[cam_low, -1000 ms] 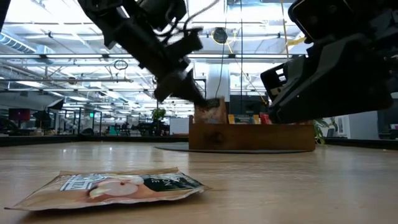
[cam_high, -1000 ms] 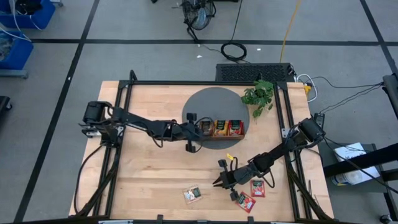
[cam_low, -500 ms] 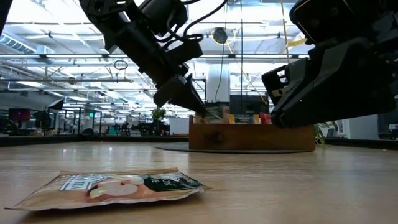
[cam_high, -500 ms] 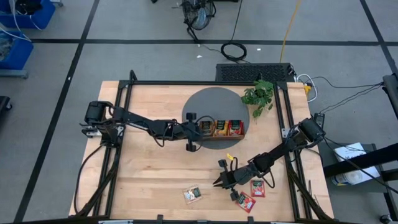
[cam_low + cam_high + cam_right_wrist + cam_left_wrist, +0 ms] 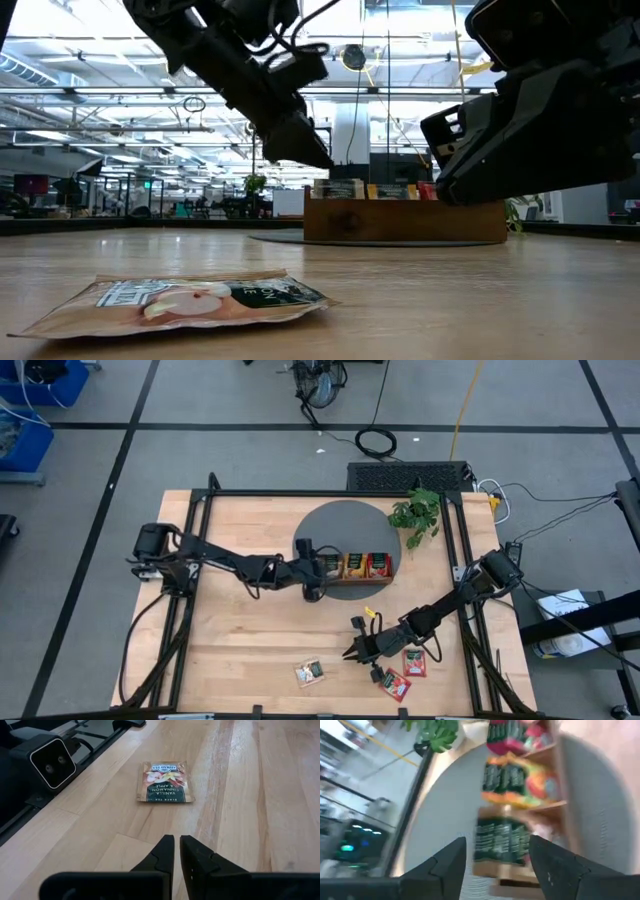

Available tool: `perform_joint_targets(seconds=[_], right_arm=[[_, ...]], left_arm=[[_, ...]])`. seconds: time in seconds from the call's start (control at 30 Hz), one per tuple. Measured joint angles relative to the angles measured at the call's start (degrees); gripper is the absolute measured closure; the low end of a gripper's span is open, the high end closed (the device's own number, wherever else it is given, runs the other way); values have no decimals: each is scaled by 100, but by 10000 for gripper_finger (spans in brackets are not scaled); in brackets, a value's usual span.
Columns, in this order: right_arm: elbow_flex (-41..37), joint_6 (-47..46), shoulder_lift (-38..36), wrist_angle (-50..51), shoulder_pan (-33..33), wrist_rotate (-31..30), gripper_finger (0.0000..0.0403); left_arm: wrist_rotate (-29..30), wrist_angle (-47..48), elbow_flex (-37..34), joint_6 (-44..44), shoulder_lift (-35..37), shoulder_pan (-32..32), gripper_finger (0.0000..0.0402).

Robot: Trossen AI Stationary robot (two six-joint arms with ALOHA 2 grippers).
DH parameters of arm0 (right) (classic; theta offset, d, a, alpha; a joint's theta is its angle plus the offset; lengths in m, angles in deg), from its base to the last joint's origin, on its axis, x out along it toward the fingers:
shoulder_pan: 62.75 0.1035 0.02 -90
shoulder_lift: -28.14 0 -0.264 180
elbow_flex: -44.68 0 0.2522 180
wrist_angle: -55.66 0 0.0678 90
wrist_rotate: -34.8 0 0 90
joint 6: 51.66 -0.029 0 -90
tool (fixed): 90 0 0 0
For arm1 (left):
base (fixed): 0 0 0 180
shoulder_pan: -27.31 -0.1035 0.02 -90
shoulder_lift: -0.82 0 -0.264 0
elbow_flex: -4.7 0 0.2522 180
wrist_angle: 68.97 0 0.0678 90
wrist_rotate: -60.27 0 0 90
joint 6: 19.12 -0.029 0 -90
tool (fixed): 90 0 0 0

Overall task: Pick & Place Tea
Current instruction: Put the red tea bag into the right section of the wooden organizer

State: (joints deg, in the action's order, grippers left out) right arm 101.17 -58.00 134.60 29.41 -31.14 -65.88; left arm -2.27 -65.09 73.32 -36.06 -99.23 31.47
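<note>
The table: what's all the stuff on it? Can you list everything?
Beige tea sachet: one, pale, loose near the front edge.
Red tea sachets: two, loose by the right arm.
Wooden tray: one, brown, on the mat, sachets standing in three compartments.
Round mat: one, grey, toward the back.
Plant: one, green, back right.
Left gripper: open, at the tray.
Right gripper: shut, pointing at the beige sachet.

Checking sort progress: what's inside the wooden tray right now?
The wooden tray holds upright tea sachets: pale ones, orange, red, one colour per compartment. Counts can't be told; those behind are covered.
</note>
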Motion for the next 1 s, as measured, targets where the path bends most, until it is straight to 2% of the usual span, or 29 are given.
perform_joint_targets(seconds=[0.1,0.2,0.33,0.4,0.53,0.7,0.8,0.87,1.0], right_arm=[[-1,41,2,34,30,-2,385],[-4,-72,-113,341,92,-97,385],[443,-523,-762,2038,341,-1103,393],[850,-688,-1015,3128,585,-1667,400],[1645,-1551,-1240,5033,1002,-1890,401],[2331,-3761,-1182,7828,1422,-1963,402],[2366,-4085,-1159,8045,1822,-1860,402],[2366,-4221,-1167,8031,2073,-1311,402],[2358,-5337,-1157,7995,2489,-573,403]], left_arm=[[-1021,393,0,571,150,242,209],[-1846,593,1,1024,152,603,262],[-1948,191,4,1149,-18,1199,367],[-1953,-170,-2,1144,-163,1433,389],[-1935,-1075,7,843,-458,1766,384],[-1926,-1253,0,942,-767,1885,397],[-1789,-1218,0,961,-848,1863,389],[-1600,-1166,-2,1026,-857,1859,378],[-1366,-1193,-2,1145,-855,1859,366]])
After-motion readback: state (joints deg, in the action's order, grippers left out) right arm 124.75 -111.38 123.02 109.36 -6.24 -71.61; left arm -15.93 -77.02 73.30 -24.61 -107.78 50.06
